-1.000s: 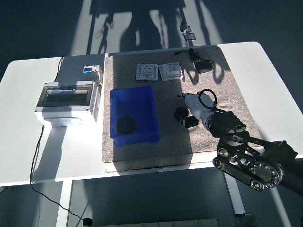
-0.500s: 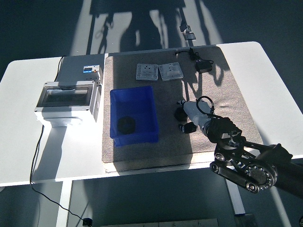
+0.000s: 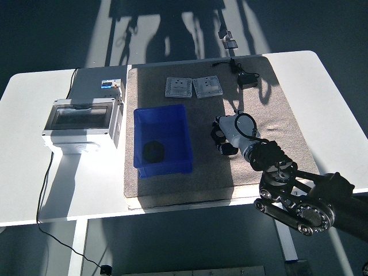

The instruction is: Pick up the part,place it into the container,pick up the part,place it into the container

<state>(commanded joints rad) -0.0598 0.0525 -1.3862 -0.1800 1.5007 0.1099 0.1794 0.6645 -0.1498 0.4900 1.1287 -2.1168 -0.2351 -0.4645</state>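
Observation:
A blue container stands on the brown mat, left of centre. One round black part lies inside it. My right hand, white with black fingers, reaches in from the lower right. It sits right on a second black part on the mat, just right of the container. The dark part and the dark hand merge, so the grip is unclear. The left arm is out of view.
A grey electrical box with a clear lid stands left of the container. Two white socket plates and a black adapter lie at the mat's far edge. A cable hangs over the table's front left.
My right hand has partly closed around the black part beside the container. The container has stayed in place.

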